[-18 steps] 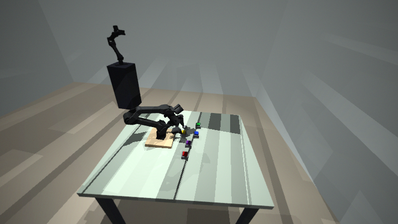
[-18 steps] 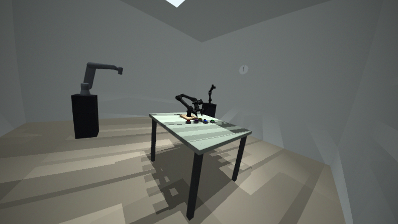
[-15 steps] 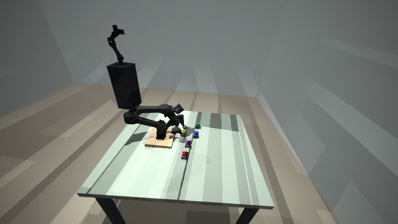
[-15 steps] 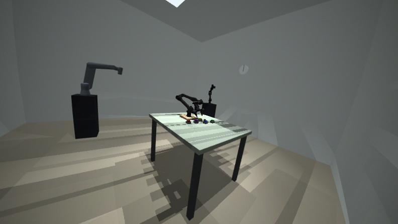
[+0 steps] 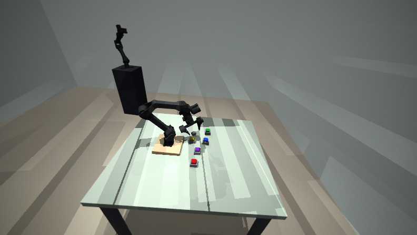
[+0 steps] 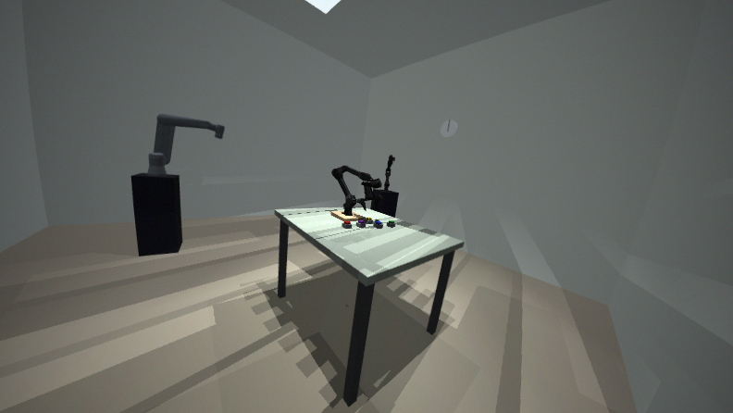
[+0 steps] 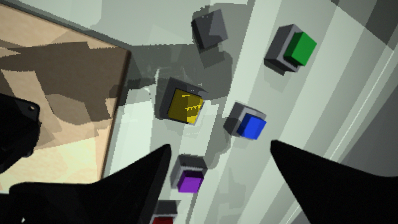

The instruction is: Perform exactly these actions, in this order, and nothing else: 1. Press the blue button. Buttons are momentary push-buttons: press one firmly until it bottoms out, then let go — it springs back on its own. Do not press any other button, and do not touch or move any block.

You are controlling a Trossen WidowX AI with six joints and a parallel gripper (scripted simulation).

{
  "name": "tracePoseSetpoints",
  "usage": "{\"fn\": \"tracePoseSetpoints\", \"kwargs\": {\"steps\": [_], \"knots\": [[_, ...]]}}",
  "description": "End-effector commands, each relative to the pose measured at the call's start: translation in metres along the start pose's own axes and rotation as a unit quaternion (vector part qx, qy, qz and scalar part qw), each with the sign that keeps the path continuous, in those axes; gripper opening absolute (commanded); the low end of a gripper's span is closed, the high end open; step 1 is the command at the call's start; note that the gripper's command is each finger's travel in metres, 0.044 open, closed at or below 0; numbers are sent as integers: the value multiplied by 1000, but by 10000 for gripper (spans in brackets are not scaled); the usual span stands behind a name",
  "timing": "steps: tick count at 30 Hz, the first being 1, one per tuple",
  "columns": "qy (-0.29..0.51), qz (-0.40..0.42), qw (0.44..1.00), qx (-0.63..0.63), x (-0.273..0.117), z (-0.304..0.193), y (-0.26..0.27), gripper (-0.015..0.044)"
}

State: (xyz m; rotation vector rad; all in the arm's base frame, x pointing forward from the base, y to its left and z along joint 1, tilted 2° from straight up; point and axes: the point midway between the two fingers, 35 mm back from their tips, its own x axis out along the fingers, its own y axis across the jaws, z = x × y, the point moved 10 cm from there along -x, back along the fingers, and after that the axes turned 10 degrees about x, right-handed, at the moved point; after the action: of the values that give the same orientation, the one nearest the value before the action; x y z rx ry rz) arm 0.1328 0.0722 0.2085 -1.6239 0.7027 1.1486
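Note:
The blue button sits on a grey base on the table, between the green and purple buttons. It stands up from its base. My gripper is open and empty, raised above the table. In the top view its fingers are up and to the left of the blue button. In the wrist view the blue button lies just beyond the fingertips, nearer the right finger. Nothing touches it.
A yellow button, green button, purple button and red button stand around it. A grey block lies beyond the yellow button. The arm stands on a wooden board.

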Motion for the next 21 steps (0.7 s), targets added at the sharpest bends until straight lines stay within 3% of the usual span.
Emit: {"fn": "tracePoseSetpoints", "kwargs": {"steps": [1,10,17,21], "knots": [[24,71,904,421,-8,-8,-61,400],[76,108,719,682,1,-20,-107,400],[121,115,542,824,13,-30,-134,400],[126,115,521,836,15,-31,-137,400]]}}
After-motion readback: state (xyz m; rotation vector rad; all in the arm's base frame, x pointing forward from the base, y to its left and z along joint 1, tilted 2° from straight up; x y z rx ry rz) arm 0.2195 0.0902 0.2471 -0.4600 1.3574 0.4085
